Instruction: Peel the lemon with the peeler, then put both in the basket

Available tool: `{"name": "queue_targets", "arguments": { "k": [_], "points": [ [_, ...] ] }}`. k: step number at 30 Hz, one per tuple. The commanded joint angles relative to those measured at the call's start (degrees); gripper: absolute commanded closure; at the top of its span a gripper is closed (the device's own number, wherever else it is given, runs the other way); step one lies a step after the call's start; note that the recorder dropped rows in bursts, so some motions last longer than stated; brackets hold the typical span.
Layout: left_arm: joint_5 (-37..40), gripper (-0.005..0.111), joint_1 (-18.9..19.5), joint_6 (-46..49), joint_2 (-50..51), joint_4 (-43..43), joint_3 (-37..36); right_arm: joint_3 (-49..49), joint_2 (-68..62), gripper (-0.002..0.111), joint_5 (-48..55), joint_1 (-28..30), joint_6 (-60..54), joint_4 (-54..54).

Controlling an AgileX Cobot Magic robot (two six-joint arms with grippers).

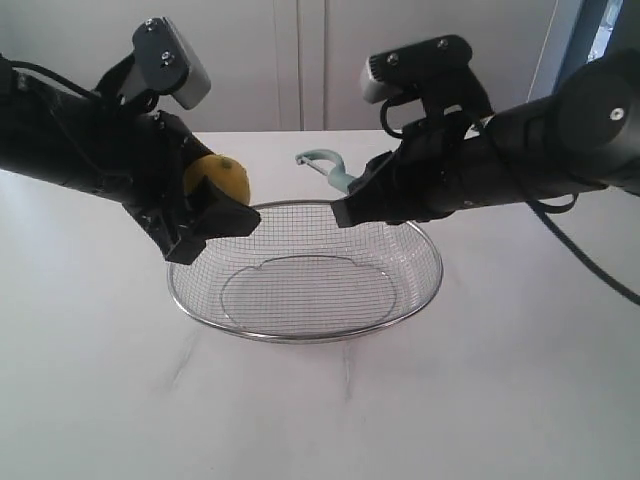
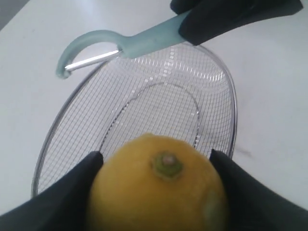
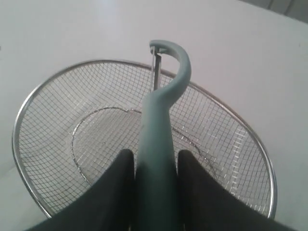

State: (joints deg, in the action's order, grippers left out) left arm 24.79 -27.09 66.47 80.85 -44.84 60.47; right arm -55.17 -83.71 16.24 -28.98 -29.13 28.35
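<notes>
My left gripper is shut on the yellow lemon, holding it above the basket's left rim. In the left wrist view the lemon fills the space between both black fingers, its green stem end facing the camera. My right gripper is shut on the teal-blue handle of the peeler, whose curved head points toward the lemon, a short gap apart. The peeler rises between the right fingers over the wire mesh basket. The basket lies empty on the white table below both grippers.
The white table spreads out around the basket, with a pale wall and cabinet doors behind. Both black arms reach in from the left and right sides above the basket.
</notes>
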Motion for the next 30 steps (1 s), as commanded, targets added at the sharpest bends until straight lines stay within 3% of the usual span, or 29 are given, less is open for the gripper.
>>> {"name": "queue_targets", "arguments": {
  "k": [1, 7, 12, 20, 30],
  "points": [
    [2.5, 0.107, 1.4, -10.4, -1.6, 7.1, 0.3, -0.1, -3.6, 0.108, -1.0, 2.0, 1.4, 0.1],
    [11.3, 0.107, 1.9, -15.6, -4.5, 12.1, 0.3, -0.1, -6.5, 0.108, -1.3, 2.5, 1.4, 0.4],
    [12.3, 0.107, 1.9, -15.7, -5.1, 13.1, 0.3, -0.1, -8.8, 0.108, -2.4, 2.5, 2.4, 0.5],
    [11.9, 0.107, 1.9, -38.3, -5.1, 36.0, 0.3, -0.1, -11.5, 0.108, -2.5, 2.5, 3.9, 0.5],
    [12.9, 0.107, 1.9, -39.2, -5.1, 36.8, 0.3, -0.1, -14.7, 0.108, -4.6, 2.5, 3.9, 0.5]
  ]
}}
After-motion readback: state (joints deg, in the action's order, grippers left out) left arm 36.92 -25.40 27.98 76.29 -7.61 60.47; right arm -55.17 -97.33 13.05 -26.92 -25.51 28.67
